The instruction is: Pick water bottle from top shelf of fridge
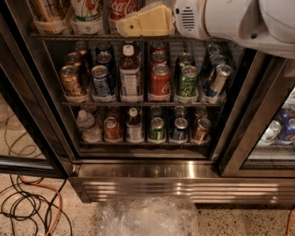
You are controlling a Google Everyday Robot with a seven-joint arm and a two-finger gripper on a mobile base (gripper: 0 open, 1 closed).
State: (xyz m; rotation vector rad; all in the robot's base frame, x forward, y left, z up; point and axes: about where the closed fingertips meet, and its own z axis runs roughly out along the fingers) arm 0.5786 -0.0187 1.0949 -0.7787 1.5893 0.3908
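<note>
An open fridge (152,169) seen from the front and slightly above, with racks of cans and bottles. A white robot arm (226,18) reaches in from the upper right of the frame. Its pale yellow gripper (145,22) sits at top centre, pointing left, level with the top shelf (55,36). Whether the gripper is open or closed cannot be told, nor whether it holds anything.

Along the top edge, left of the gripper, stand the lower parts of three labelled bottles. The nearest, a red Coca-Cola bottle (122,7), is just beside the gripper's tip. No clear ribbed water bottle can be made out there. The gripper and arm cover the shelf from the centre to the right, so it probably stands behind them, deeper in the fridge. If so, it would be upright, and the gripper lies across that axis. The small clear bottle (86,125) at lower left is a different item.
</note>
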